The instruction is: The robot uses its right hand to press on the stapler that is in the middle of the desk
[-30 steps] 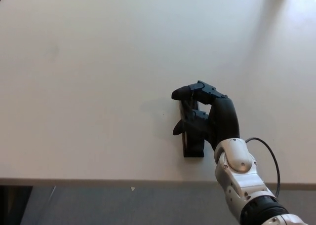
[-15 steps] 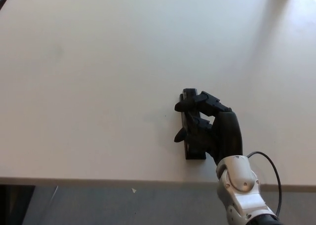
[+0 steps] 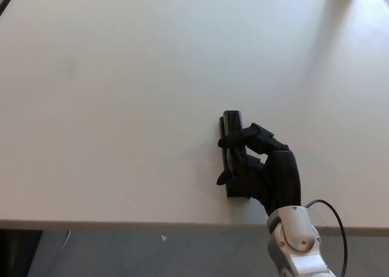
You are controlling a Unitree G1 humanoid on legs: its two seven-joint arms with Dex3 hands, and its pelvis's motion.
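A black stapler [image 3: 231,120] lies lengthwise on the white desk [image 3: 121,107], close to the near edge, right of centre. My right hand [image 3: 267,167] reaches in from the bottom right and rests on the stapler's near half. Its two fingers [image 3: 238,138] lie across the top. The thumb [image 3: 223,177] pokes out on the stapler's left side. The fingers stay spread and grasp nothing. The stapler's far end shows beyond the fingers, while its near half is mostly hidden under the hand. The left hand does not show.
The desk's near edge [image 3: 152,224] runs along the bottom, with grey floor below it. A thin black cable [image 3: 337,219] loops beside my white right wrist [image 3: 292,240].
My right hand has drawn back toward the near edge along the stapler, uncovering its far end. The view has shifted slightly; the stapler itself seems to stay in place.
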